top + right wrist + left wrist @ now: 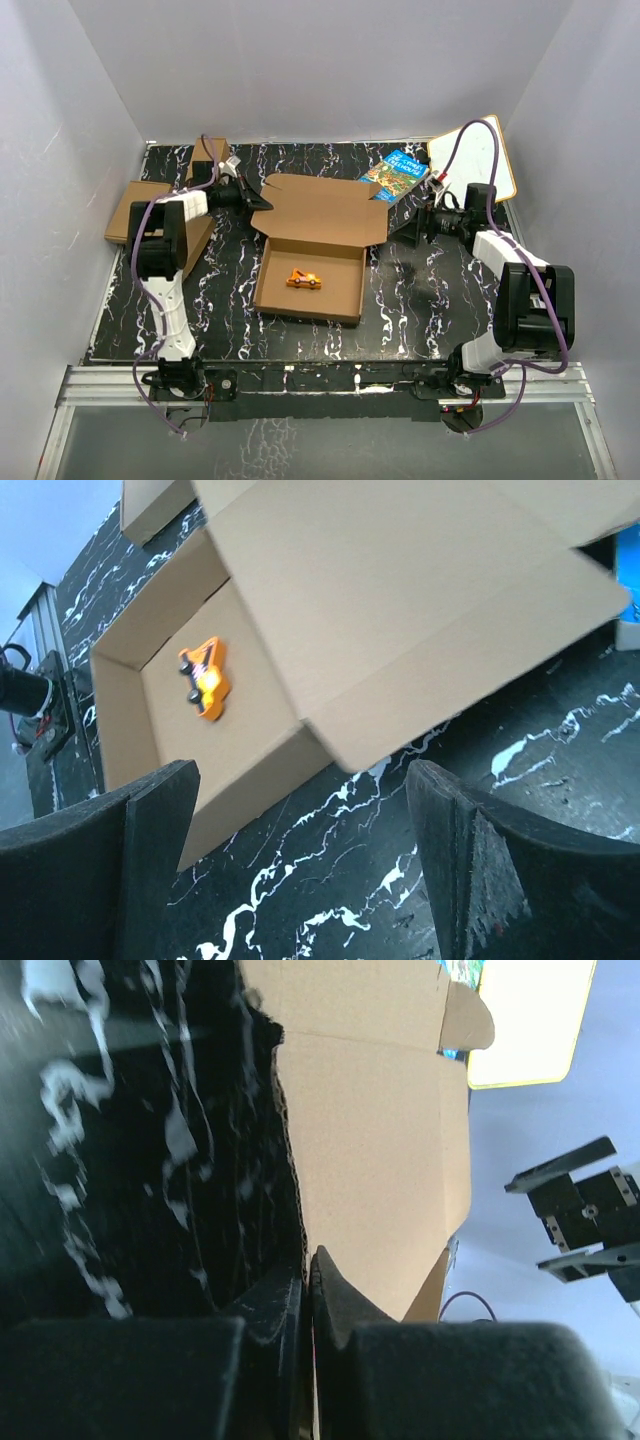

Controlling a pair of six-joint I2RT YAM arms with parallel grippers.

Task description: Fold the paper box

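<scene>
The paper box [318,212] lies mid-table with its tray formed and its lid raised at the back. A small orange toy car [303,281] sits in the tray. My left gripper [256,198] is shut on the lid's left edge, and the left wrist view shows the cardboard [370,1140] pinched between the closed fingers [335,1295]. My right gripper [414,226] is open just right of the lid, not touching it. In the right wrist view [303,780] the lid's right flap [450,670] and the toy car [205,677] lie ahead of the spread fingers.
Smaller brown folded boxes [140,208] lie at the far left. A blue book [396,173] lies behind the lid's right corner. A white board with a wooden rim [482,160] leans at the back right. Grey walls enclose the black marbled table [420,300].
</scene>
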